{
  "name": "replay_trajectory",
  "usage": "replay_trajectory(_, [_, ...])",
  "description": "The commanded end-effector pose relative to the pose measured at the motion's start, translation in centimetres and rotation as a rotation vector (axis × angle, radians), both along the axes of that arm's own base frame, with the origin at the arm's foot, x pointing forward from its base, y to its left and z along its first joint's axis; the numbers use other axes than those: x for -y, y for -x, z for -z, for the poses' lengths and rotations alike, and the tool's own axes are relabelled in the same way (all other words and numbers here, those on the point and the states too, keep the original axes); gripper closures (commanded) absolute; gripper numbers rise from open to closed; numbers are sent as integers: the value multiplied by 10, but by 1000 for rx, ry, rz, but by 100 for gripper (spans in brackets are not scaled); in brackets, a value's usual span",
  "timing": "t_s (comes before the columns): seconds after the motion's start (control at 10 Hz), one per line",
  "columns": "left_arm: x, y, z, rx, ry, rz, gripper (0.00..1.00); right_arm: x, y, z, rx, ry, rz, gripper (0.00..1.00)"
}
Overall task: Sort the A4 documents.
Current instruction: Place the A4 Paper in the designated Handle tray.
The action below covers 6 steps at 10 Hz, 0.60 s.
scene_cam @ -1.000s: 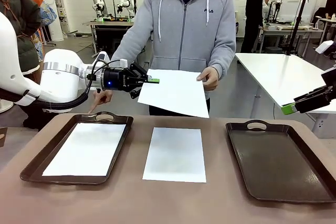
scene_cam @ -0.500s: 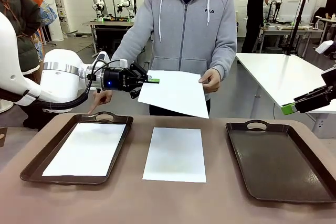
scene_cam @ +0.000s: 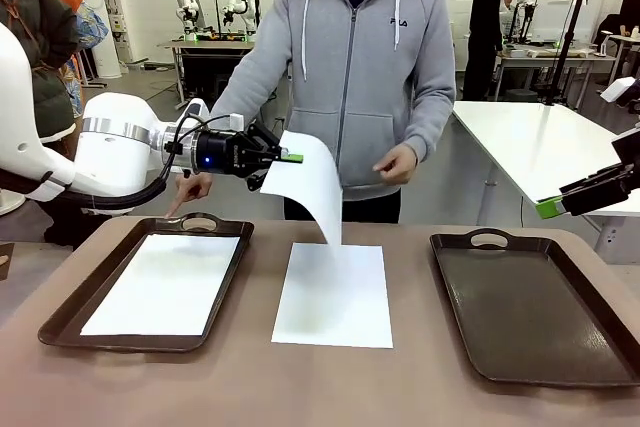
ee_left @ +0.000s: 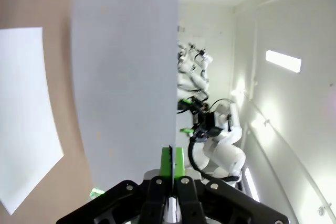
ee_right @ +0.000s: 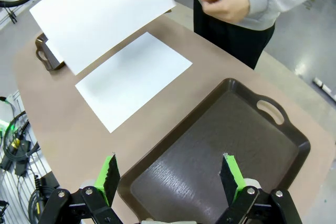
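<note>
front view puts the left gripper (scene_cam: 290, 156) above the far left of the table (scene_cam: 240, 387), with its green pads pinched flat on one edge of the hanging sheet (scene_cam: 312, 185). this a4 page curls over and droops. its lowest corner meets the far edge of the second sheet (scene_cam: 335, 294) in the picture, and we cannot tell whether they touch. the second sheet lies flat on the bare table between the two trays. a third sheet (scene_cam: 165, 284) lies inside the left tray (scene_cam: 60, 322), and we cannot tell if more paper lies beneath it. the right tray (scene_cam: 540, 307) shows its dark floor.

the person's near hand (scene_cam: 398, 162) is loosely curled and apart from the hanging sheet. the other hand (scene_cam: 190, 190) is half hidden behind the left gripper, with one finger pointing down near the left tray's handle.

the right gripper (scene_cam: 548, 209) is cut off at the frame's right edge. in the right wrist view we see its jaws spread wide around nothing, over the near end of the right tray. there the hanging sheet covers most of the left tray, leaving one handle end in sight.

left wrist view: the hanging sheet blocks the middle. a white page at the left is cropped, and we cannot tell which one it is.
</note>
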State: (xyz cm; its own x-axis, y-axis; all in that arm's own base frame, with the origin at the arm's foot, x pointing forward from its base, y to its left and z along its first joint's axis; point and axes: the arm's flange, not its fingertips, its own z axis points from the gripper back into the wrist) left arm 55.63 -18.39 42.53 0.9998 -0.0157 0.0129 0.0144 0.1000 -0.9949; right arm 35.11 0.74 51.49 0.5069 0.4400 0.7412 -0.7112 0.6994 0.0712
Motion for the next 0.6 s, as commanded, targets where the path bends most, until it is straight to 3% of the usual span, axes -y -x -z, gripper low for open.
replay_trajectory(0.0, [-21, 9, -11, 11, -113, 118, 99, 0, -1, 2, -3, -15, -11, 0])
replay_trajectory(0.3, [-75, 35, -24, 13, -242, 98, 99, 0, -1, 2, -3, -15, -11, 0])
replay_trajectory(0.5, [-104, 54, -17, -10, -292, 58, 99, 0, -1, 2, -3, -15, -11, 0])
